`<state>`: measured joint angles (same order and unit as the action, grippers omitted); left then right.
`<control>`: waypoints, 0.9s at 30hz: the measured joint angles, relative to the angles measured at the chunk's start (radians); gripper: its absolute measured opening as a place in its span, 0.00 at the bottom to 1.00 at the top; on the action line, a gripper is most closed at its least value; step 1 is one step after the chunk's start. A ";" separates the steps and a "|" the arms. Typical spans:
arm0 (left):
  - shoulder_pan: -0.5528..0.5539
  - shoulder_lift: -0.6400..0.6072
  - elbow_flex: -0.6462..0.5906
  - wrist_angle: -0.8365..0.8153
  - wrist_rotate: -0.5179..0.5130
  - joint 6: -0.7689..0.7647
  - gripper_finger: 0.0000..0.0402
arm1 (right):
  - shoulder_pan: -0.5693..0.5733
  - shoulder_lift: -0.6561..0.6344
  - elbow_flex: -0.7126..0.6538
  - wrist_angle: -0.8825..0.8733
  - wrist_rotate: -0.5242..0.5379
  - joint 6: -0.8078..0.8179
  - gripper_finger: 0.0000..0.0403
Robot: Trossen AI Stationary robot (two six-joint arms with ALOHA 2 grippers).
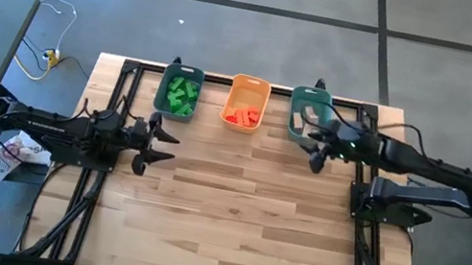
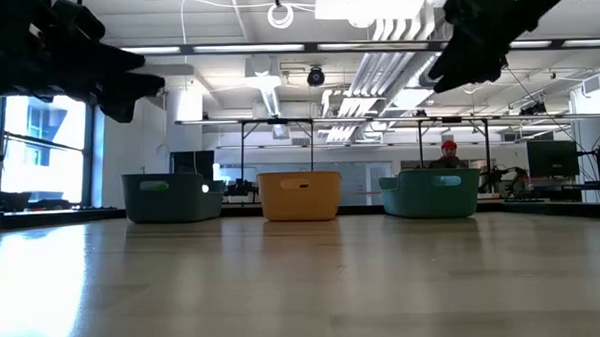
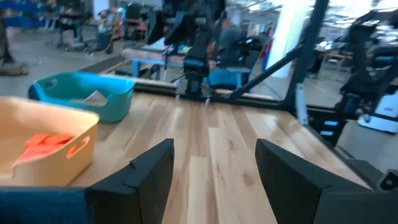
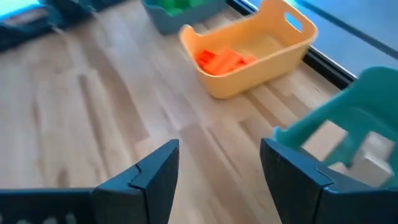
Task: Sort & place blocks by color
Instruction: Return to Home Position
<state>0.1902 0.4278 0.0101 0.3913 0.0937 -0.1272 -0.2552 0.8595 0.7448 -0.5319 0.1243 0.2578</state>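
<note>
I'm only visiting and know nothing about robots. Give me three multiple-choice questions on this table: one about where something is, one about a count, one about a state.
1. Where do the red-orange blocks lie?
A. In the orange bin, the middle one
B. Lying loose, in no container
C. In a gripper's grasp

2. How many bins stand on the table?
A. Two
B. Three
C. Five

3. How is the right gripper?
A. Shut on a green block
B. Open, holding nothing
C. Resting inside the orange bin

1 A: the high view shows them in it.
2 B: three stand in a row.
3 B: its wrist view shows bare table between parted fingers; the left gripper, at the table's left side, is open too.
</note>
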 joint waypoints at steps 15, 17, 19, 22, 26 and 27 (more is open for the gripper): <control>0.000 -0.166 0.002 -0.095 0.051 0.063 0.53 | 0.200 -0.363 -0.338 0.280 0.073 0.051 0.52; 0.000 -0.184 0.002 -0.127 0.050 0.073 0.53 | 0.217 -0.395 -0.370 0.309 0.090 0.051 0.52; 0.000 -0.201 0.002 -0.153 0.049 0.095 0.53 | 0.234 -0.426 -0.391 0.326 0.120 0.049 0.52; 0.000 -0.222 0.002 -0.187 0.049 0.121 0.53 | 0.259 -0.463 -0.416 0.332 0.167 0.051 0.52; 0.000 -0.246 0.002 -0.208 0.049 0.123 0.53 | 0.292 -0.508 -0.461 0.379 0.173 0.048 0.52; 0.000 -0.252 0.002 -0.211 0.049 0.123 0.53 | 0.301 -0.517 -0.475 0.388 0.173 0.048 0.52</control>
<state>0.1902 0.1763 0.0120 0.1807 0.1425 -0.0040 0.0457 0.3420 0.2699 -0.1442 0.2970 0.3058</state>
